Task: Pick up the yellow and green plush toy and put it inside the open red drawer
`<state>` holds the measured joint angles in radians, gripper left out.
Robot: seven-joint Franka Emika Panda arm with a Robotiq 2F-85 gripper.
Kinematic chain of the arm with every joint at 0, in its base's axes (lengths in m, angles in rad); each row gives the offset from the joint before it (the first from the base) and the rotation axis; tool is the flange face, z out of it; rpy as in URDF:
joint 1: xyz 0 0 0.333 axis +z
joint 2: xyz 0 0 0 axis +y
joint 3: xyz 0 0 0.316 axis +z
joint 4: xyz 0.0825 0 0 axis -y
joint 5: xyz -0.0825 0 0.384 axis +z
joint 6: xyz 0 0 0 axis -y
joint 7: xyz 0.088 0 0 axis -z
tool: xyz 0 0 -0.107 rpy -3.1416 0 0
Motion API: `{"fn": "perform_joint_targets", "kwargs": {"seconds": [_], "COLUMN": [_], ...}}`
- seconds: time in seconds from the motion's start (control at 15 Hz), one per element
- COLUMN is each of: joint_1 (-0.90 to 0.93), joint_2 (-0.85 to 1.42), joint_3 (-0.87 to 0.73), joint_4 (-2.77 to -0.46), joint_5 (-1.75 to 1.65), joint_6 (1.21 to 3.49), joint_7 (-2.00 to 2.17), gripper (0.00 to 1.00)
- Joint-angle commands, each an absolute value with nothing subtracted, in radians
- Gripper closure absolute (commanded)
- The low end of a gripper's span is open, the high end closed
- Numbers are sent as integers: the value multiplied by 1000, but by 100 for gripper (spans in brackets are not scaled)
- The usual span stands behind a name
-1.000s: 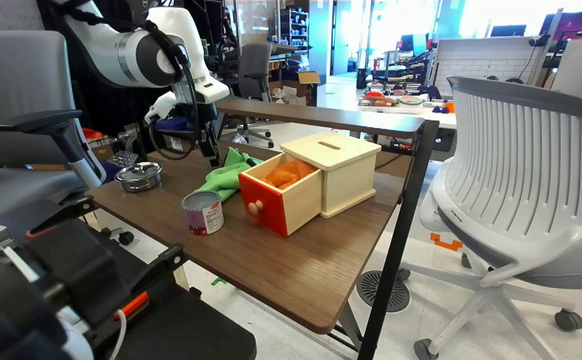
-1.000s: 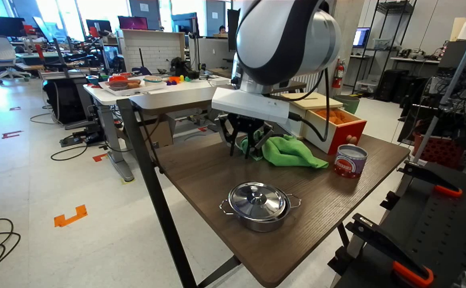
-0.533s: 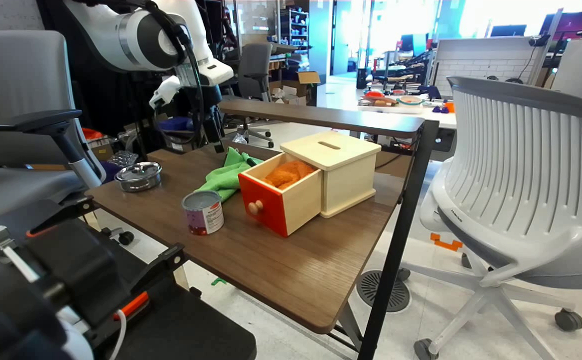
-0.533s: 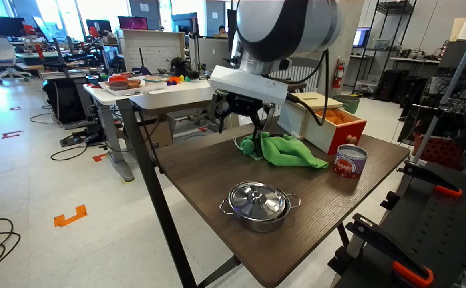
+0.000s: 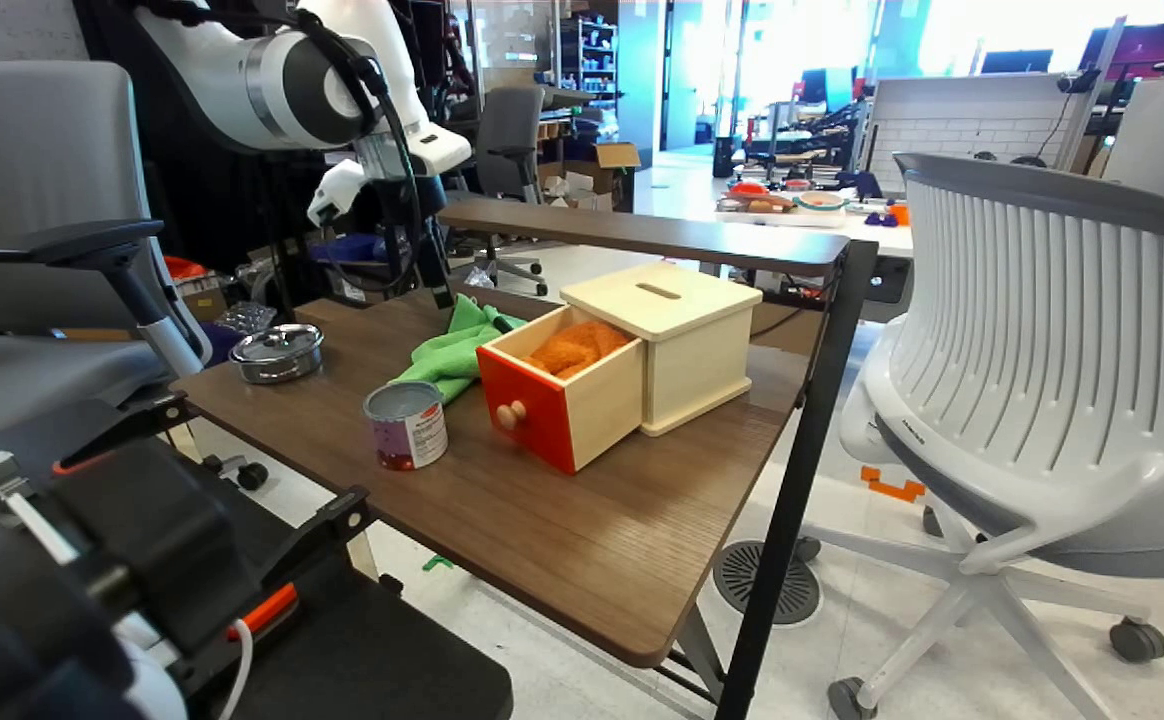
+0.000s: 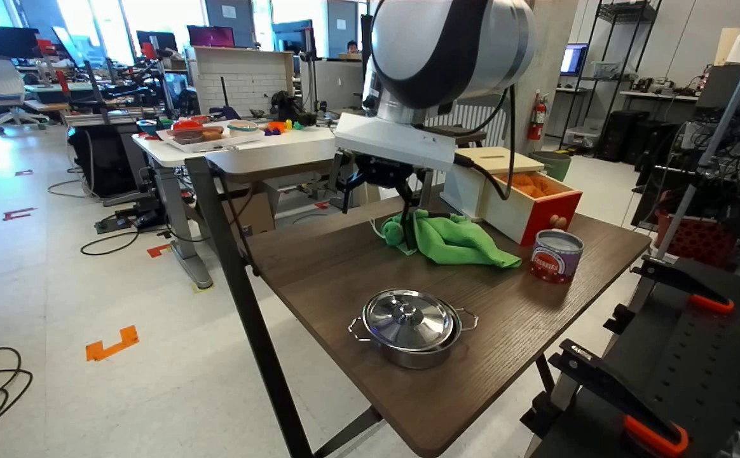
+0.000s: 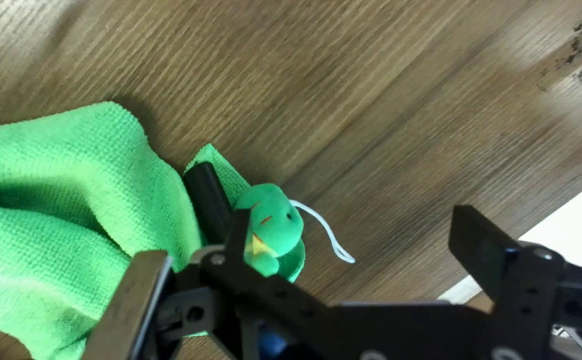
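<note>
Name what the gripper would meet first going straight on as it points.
Probably the plush toy, its edge overlapped by one finger of the open gripper in the wrist view; the other finger faces the tabletop. Depth is unclear.

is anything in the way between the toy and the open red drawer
Yes, the green cloth lies bunched between the toy and the drawer, with a black object beside the toy. Lifting the toy over them would likely avoid both. An orange thing lies inside the drawer.
</note>
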<state>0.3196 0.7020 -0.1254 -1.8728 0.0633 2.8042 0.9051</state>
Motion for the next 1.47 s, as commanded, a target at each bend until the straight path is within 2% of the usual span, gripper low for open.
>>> {"fn": "perform_joint_targets", "kwargs": {"seconds": [0.0, 1.2, 1.27, 1.4], "joint_1": [329, 322, 323, 329], "joint_2": [739, 799, 801, 806], "joint_3": [-137, -178, -175, -174], "joint_4": [-1819, -1796, -1793, -1789], "joint_5": [49, 52, 53, 51], "joint_6": [2806, 2779, 2775, 2765], "joint_7": [890, 870, 867, 859], "gripper": [0, 0, 25, 34]}}
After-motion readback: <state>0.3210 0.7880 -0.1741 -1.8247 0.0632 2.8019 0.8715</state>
